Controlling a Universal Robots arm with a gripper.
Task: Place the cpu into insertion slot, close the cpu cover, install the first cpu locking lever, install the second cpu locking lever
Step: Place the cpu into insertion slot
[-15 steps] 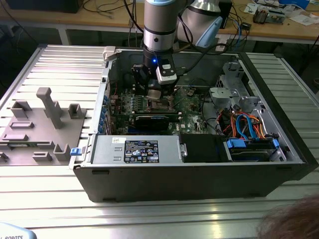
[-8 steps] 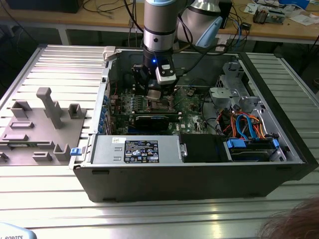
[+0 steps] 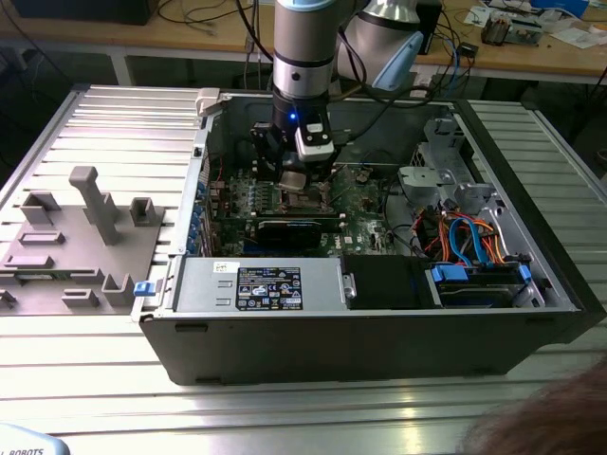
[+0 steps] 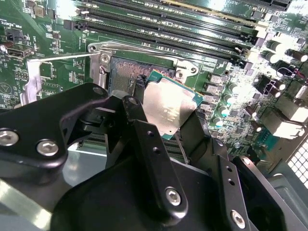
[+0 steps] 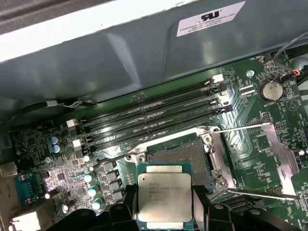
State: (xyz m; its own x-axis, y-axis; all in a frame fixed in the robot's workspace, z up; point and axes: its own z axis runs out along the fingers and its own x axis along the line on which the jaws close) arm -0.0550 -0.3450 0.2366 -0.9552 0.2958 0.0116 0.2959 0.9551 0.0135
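My gripper (image 3: pixel 302 169) hangs inside the open computer case, shut on the cpu (image 5: pixel 165 192), a small square chip with a silver top and green edge. In both wrist views the black fingers (image 4: pixel 138 103) clamp two opposite sides of the chip. The cpu (image 4: pixel 169 108) hovers tilted just above one edge of the insertion slot (image 5: pixel 183 154), whose dark pin field (image 4: pixel 126 72) lies uncovered. The cpu cover (image 5: pixel 288 159) is swung open, raised at an angle beside the slot (image 4: pixel 32 82). A thin locking lever (image 5: pixel 243 127) stands released along the slot's side.
Rows of narrow memory slots (image 5: pixel 154 120) run right behind the socket, with the case wall (image 5: pixel 144 57) beyond. A black expansion card (image 3: pixel 289 232), the power supply (image 3: pixel 256 284) and cable bundles (image 3: pixel 465 237) crowd the case. A grey fixture (image 3: pixel 76 237) lies at the exterior view's left.
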